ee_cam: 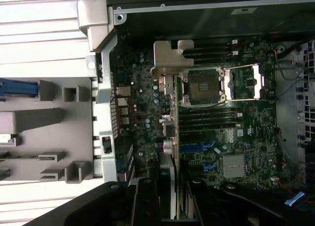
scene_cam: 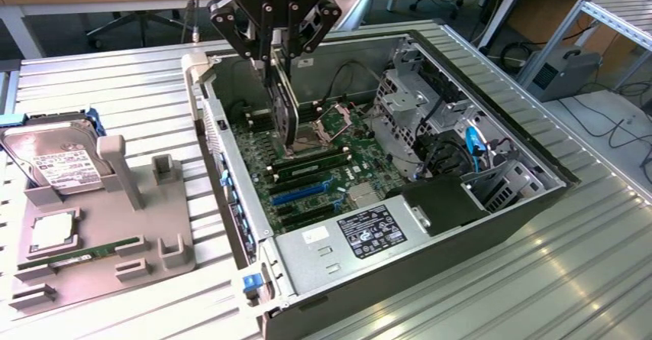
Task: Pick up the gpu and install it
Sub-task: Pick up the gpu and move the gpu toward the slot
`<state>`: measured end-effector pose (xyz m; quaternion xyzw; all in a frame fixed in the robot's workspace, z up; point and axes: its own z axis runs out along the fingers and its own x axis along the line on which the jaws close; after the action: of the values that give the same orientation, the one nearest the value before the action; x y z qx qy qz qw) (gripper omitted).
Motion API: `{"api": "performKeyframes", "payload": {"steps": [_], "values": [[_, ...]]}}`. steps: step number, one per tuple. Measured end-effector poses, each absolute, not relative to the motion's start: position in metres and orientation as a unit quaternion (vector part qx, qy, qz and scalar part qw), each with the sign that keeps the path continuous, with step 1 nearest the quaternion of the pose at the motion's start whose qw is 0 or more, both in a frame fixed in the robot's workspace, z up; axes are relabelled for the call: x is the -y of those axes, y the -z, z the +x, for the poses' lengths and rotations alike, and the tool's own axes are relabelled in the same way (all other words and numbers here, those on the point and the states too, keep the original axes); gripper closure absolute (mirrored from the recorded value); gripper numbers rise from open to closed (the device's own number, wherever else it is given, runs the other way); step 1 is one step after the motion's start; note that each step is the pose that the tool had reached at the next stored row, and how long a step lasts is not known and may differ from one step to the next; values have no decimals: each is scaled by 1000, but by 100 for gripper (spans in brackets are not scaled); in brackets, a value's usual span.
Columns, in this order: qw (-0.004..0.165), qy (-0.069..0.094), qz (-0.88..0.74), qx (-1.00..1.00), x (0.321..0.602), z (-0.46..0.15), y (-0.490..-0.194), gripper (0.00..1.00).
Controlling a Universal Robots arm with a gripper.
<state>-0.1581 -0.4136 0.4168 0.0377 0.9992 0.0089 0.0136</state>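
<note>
The gpu (scene_cam: 288, 114) hangs on edge, a thin dark card with a silvery bracket, held over the motherboard (scene_cam: 326, 176) inside the open computer case (scene_cam: 229, 195). My gripper (scene_cam: 277, 56) is shut on the card's upper edge, directly above the board near the processor socket. In the wrist view the gpu (ee_cam: 173, 137) appears edge-on as a thin strip running from my gripper (ee_cam: 172, 209) to its bent metal bracket (ee_cam: 167, 58), which sits close to the case's rear wall. The blue expansion slots (ee_cam: 199, 148) lie just beside the card's line.
A grey holder tray (scene_cam: 153, 260) on the exterior view's left carries a hard drive (scene_cam: 56, 164), a processor (scene_cam: 51, 233) and a green memory stick (scene_cam: 82, 252). Inside the case stand a power supply (scene_cam: 356, 237), a metal drive cage (scene_cam: 408, 103) and loose cables (scene_cam: 474, 145).
</note>
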Motion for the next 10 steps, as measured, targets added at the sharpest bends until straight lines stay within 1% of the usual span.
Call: {"api": "performKeyframes", "payload": {"steps": [10], "values": [[14, -8, 38, -999, 414, -148, -416, 73]]}}
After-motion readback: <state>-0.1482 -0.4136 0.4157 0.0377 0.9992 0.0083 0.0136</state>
